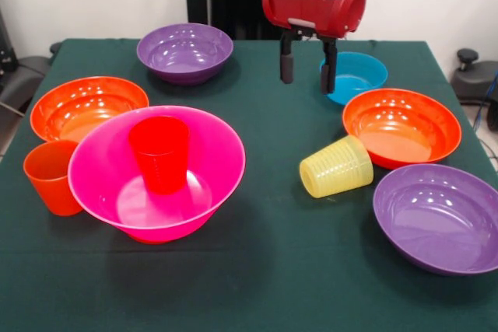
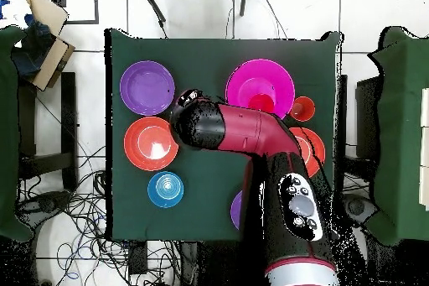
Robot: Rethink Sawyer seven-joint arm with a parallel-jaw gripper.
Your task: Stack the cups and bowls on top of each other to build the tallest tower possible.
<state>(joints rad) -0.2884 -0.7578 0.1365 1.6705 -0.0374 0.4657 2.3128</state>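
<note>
While the arm hangs over the middle of the desk (image 1: 264, 270), its jaws (image 1: 308, 64) are spread wide w/ nothing between them, both fingers (image 1: 286, 58) pointing down above the cloth.

Items, largest first, clock positions per front view w/ desk centre as hub:

1. Big pink bowl (image 1: 198, 141), approx 8 o'clock, upright. Red cup (image 1: 159, 153) stands upright inside it.
2. Purple bowl, near-right (image 1: 440, 219), approx 4 o'clock, upright, empty.
3. Wide orange bowl, right (image 1: 402, 126), approx 3 o'clock, empty; its near rim sits just beside item 2.
4. Wide orange bowl, left (image 1: 87, 106), approx 9 o'clock, partly behind the pink bowl.
5. Purple bowl, far (image 1: 185, 52), approx 11 o'clock, empty.
6. Small blue bowl (image 1: 359, 77), approx 1 o'clock, just behind the right-hand finger, empty.
7. Yellow cup (image 1: 336, 166), approx 4 o'clock nr centre, lying on its side, mouth end toward the right orange bowl and close to its rim.
8. Orange cup (image 1: 50, 176), approx 8 o'clock at left edge, upright, pressed close to the pink bowl's outer wall.

Overhead view: arm (image 2: 251, 132) covers mid-desk.
</note>
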